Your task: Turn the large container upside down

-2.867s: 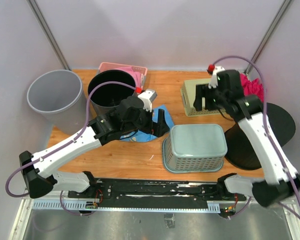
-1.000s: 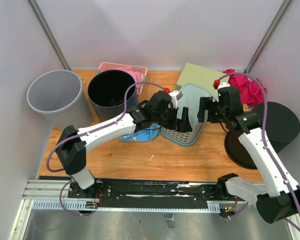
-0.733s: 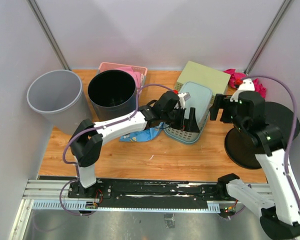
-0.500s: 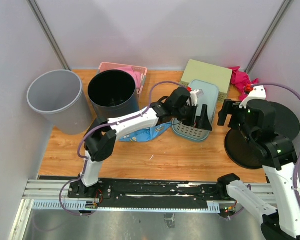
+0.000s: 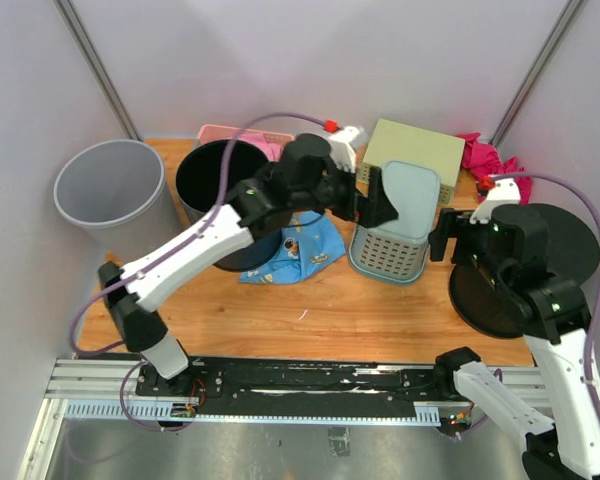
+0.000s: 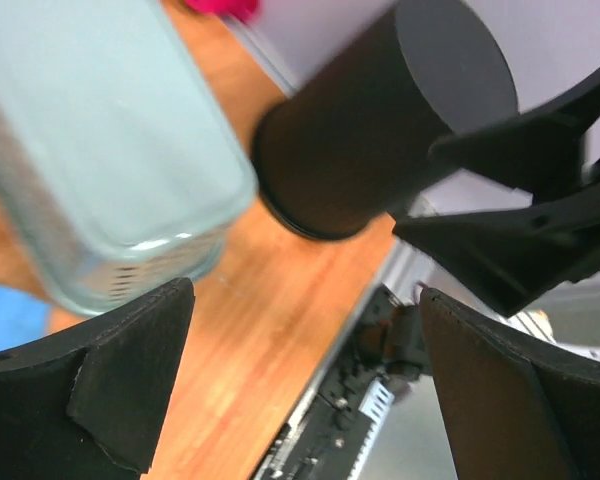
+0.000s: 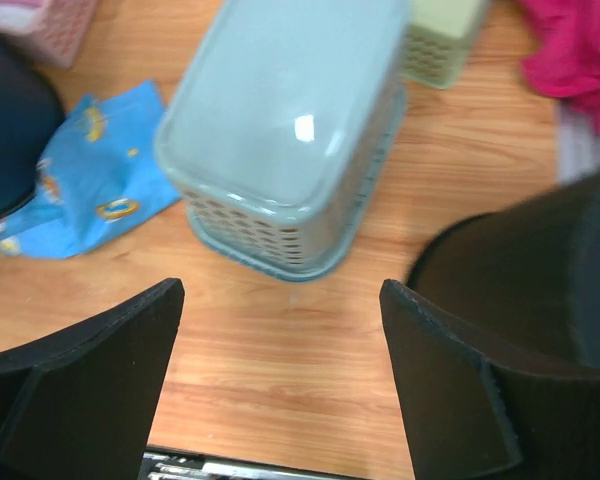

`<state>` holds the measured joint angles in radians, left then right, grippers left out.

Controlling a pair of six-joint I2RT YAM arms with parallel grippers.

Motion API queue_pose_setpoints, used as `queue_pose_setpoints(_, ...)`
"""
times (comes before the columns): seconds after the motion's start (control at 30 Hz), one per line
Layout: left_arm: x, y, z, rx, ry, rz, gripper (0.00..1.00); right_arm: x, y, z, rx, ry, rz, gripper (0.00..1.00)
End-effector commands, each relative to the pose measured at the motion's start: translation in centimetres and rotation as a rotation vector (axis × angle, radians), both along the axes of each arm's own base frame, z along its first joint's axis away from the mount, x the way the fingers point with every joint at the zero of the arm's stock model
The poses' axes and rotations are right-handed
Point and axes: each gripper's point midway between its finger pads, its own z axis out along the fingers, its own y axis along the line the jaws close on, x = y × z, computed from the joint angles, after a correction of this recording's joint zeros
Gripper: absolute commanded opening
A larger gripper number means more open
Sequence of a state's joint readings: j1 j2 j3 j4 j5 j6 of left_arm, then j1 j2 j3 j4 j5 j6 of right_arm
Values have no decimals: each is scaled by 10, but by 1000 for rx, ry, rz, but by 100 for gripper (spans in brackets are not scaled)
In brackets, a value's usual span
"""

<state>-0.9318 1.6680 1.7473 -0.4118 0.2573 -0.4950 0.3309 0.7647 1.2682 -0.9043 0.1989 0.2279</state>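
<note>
A pale teal slotted basket (image 5: 395,228) stands upside down on the wooden table, its flat bottom facing up. It also shows in the left wrist view (image 6: 80,150) and the right wrist view (image 7: 290,150). My left gripper (image 5: 377,205) is open and empty, raised just left of the basket's top and not touching it; in its own view the gripper (image 6: 302,300) hangs over bare table. My right gripper (image 5: 442,238) is open and empty, just right of the basket; in its own view the gripper (image 7: 280,292) is in front of the basket.
A black bin (image 5: 525,270) lies upside down at the right, close to my right arm. An upright black bin (image 5: 218,180) and a grey bin (image 5: 108,195) stand at the left. A blue cloth (image 5: 305,245), a pink basket (image 5: 230,135), an olive basket (image 5: 415,150) and a magenta cloth (image 5: 488,158) lie nearby.
The teal basket was moved from the table's front towards the back and turned, still upside down. My left gripper has risen off it. My right gripper stays open beside it.
</note>
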Motion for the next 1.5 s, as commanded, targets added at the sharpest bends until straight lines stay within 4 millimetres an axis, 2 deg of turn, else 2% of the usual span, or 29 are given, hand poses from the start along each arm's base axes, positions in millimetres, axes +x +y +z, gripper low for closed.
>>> queue_pose_setpoints(0.0, 28, 83, 32, 149, -141, 289, 99, 29, 58, -11, 121, 47, 216, 81)
queue_pose_setpoints(0.13, 48, 160, 48, 187, -147, 510, 99, 54, 114, -18, 79, 70, 333, 82)
queue_pose_setpoints(0.2, 57, 196, 45, 218, -132, 604, 99, 69, 146, -22, 70, 94, 393, 82)
queue_pose_setpoints(0.3, 64, 234, 35, 270, -109, 697, 99, 95, 188, -50, 21, 192, 455, 82)
queue_pose_setpoints(0.37, 68, 247, 24, 297, -89, 720, 99, 111, 207, -66, 0, 241, 474, 82)
queue_pose_setpoints(0.43, 70, 250, 13, 326, -72, 716, 99, 129, 213, -83, -43, 278, 448, 83)
queue_pose_setpoints(0.53, 74, 250, -1, 373, -61, 699, 99, 148, 206, -112, -124, 348, 403, 84)
queue_pose_setpoints(0.63, 80, 249, -11, 411, -56, 685, 99, 158, 182, -133, -137, 417, 333, 84)
queue_pose_setpoints(0.7, 83, 246, -20, 435, -48, 663, 99, 157, 163, -138, -141, 435, 280, 84)
queue_pose_setpoints(0.77, 85, 241, -33, 460, -29, 629, 99, 156, 140, -139, -156, 444, 211, 85)
queue_pose_setpoints(0.83, 85, 231, -49, 473, 9, 579, 99, 152, 127, -134, -165, 437, 175, 85)
queue_pose_setpoints(1.0, 82, 212, -64, 443, 63, 497, 97, 138, 132, -106, -97, 384, 224, 84)
queue_pose_setpoints(1.23, 83, 210, -73, 455, 73, 487, 78, 123, 131, -81, -19, 285, 243, 84)
queue_pose_setpoints(1.33, 82, 204, -76, 439, 87, 465, 56, 118, 132, -79, 12, 263, 253, 84)
queue_pose_setpoints(1.47, 80, 198, -74, 424, 85, 452, 32, 109, 150, -93, 86, 290, 325, 82)
